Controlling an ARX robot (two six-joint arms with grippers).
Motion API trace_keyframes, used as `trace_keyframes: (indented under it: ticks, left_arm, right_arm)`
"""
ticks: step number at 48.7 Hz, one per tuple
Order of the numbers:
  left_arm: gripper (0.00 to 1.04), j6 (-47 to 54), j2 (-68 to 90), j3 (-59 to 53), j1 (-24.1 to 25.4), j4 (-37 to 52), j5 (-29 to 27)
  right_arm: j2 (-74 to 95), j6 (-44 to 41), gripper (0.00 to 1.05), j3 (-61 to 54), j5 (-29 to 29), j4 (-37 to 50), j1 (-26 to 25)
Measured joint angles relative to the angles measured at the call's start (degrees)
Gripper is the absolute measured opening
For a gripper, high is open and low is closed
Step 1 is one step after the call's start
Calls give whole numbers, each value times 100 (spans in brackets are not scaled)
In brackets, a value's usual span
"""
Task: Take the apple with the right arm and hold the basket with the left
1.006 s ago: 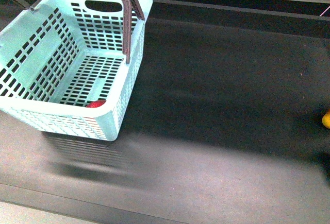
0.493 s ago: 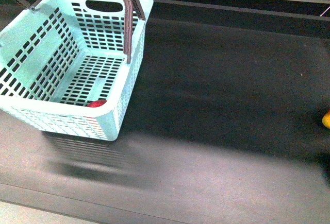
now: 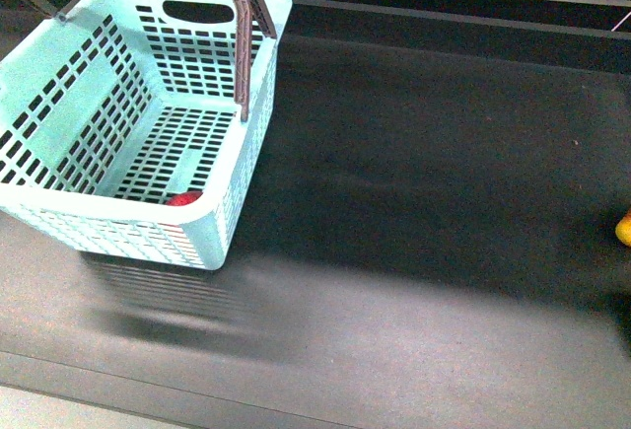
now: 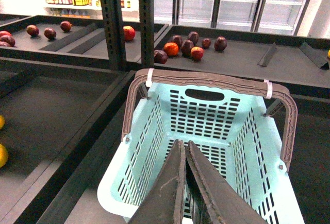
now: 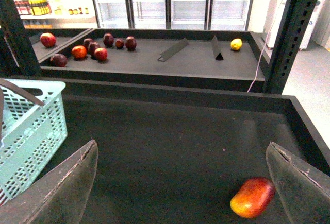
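Observation:
The pale mint-green basket stands at the left of the dark shelf floor, its brown handles swung up at the far end. A bit of the red apple shows inside it, behind the near wall. In the left wrist view my left gripper hovers over the basket, shut with nothing in it; its fingers hide the apple. My right gripper is open over bare floor, with the basket off to one side. Neither arm shows in the front view.
A red-to-yellow-orange fruit lies by one right fingertip and shows at the front view's right edge. Dark red fruits and a yellow one sit on the shelf behind. Black uprights stand nearby.
The basket has barely shifted; nothing else differs.

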Motion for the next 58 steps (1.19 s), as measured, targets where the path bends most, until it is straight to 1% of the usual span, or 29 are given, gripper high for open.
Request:
trace_keyframes:
  ticks: [9,33,58]
  left_arm:
    - [3,4,-988,-114,0,-844,0]
    - [3,4,-2736,-118,0,-2446,0]
    - [3,4,-3836,-118,0,-3530,0]
  right_arm:
    - [0,0,96,0,0,0,0]
    - [0,0,96,0,0,0,0]
    - [0,0,96,0,0,0,0]
